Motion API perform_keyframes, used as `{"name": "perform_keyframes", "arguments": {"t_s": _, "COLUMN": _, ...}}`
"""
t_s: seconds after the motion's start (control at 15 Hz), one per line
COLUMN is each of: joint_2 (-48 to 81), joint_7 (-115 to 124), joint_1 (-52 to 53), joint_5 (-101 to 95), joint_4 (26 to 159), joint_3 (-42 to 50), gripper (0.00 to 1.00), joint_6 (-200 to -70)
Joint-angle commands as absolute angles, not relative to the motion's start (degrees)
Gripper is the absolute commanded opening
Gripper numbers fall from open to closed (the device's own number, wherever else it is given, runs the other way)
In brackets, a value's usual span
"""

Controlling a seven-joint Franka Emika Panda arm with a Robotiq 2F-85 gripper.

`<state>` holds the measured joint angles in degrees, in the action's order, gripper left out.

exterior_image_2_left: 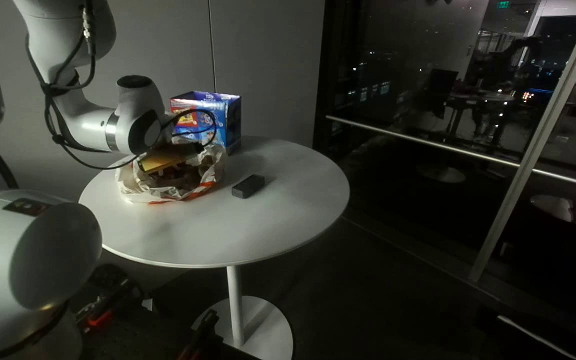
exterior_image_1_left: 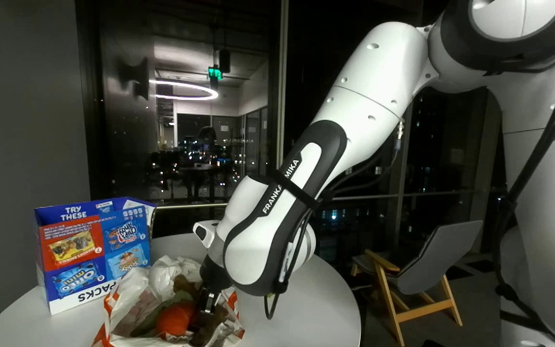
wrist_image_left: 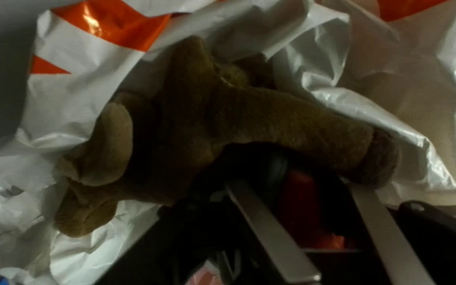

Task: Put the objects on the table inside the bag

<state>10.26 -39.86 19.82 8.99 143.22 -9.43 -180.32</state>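
The white and orange plastic bag (exterior_image_1_left: pixel 128 299) stands open on the round table; it also shows in an exterior view (exterior_image_2_left: pixel 133 192) and the wrist view (wrist_image_left: pixel 57 114). My gripper (exterior_image_1_left: pixel 206 308) reaches down into it. In the wrist view its fingers (wrist_image_left: pixel 303 182) look apart, in deep shadow. A brown plush toy (wrist_image_left: pixel 188 126) lies in the bag just beyond the fingertips. A red-orange thing (wrist_image_left: pixel 303 202) shows through the gap; an orange round object (exterior_image_1_left: pixel 175 319) sits beside the gripper in the bag. A dark grey box (exterior_image_2_left: pixel 248 186) lies on the table beside the bag.
A blue snack box (exterior_image_1_left: pixel 94 250), also in an exterior view (exterior_image_2_left: pixel 208 120), stands close behind the bag. The white round table (exterior_image_2_left: pixel 278 215) has a curved edge. A cable loops from the wrist. A grey chair (exterior_image_1_left: pixel 422 270) stands beyond the table near the windows.
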Motion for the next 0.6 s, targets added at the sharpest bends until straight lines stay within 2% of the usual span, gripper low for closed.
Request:
{"name": "perform_keyframes", "arguments": {"t_s": 0.0, "joint_2": 8.40, "joint_7": -34.96, "joint_1": 27.72, "joint_5": 1.47, "joint_4": 146.12, "joint_3": 3.91, "gripper": 0.80, "joint_6": -189.43}}
{"name": "perform_keyframes", "arguments": {"t_s": 0.2, "joint_2": 8.96, "joint_7": -38.35, "joint_1": 34.27, "joint_5": 7.56, "joint_4": 146.30, "joint_3": 13.34, "gripper": 1.00, "joint_6": -194.64}}
{"name": "perform_keyframes", "arguments": {"t_s": 0.33, "joint_2": 7.86, "joint_7": -37.92, "joint_1": 36.31, "joint_5": 10.72, "joint_4": 146.94, "joint_3": 15.78, "gripper": 0.98, "joint_6": -194.57}}
{"name": "perform_keyframes", "arguments": {"t_s": 0.53, "joint_2": 6.17, "joint_7": -37.27, "joint_1": 38.98, "joint_5": 14.94, "joint_4": 147.76, "joint_3": 18.19, "gripper": 1.00, "joint_6": -193.88}}
